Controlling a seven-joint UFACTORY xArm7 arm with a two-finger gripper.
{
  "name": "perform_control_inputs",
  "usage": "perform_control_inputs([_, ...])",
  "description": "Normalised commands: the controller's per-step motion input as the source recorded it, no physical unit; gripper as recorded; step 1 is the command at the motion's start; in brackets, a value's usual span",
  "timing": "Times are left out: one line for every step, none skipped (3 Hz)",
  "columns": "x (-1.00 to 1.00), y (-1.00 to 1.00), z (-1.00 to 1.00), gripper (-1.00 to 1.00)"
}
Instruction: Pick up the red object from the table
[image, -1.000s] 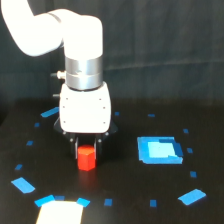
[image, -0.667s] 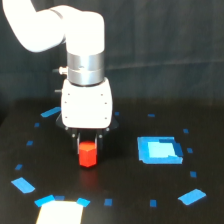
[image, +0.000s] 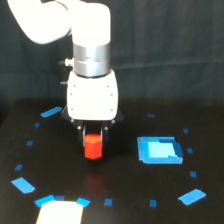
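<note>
The red object (image: 93, 148), a small red-orange block, sits between the dark fingers of my gripper (image: 93, 141), which hangs below the white and silver arm. The gripper is shut on the block and holds it slightly above the black table (image: 120, 192). The fingertips are mostly dark against the table, so their edges are hard to make out. The top of the block is visible below the gripper body.
A larger blue square (image: 158, 150) lies on the table toward the exterior view's right of the gripper. A white patch (image: 59, 212) sits at the near edge. Small blue tape marks (image: 22, 185) ring the work area.
The arm has risen and shifted slightly toward the exterior view's right, carrying the red block up off the table with it.
</note>
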Motion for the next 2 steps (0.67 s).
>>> perform_control_inputs([0.51,-0.46,1.00,-0.65])
perform_control_inputs([0.46,-0.30,0.89,-0.19])
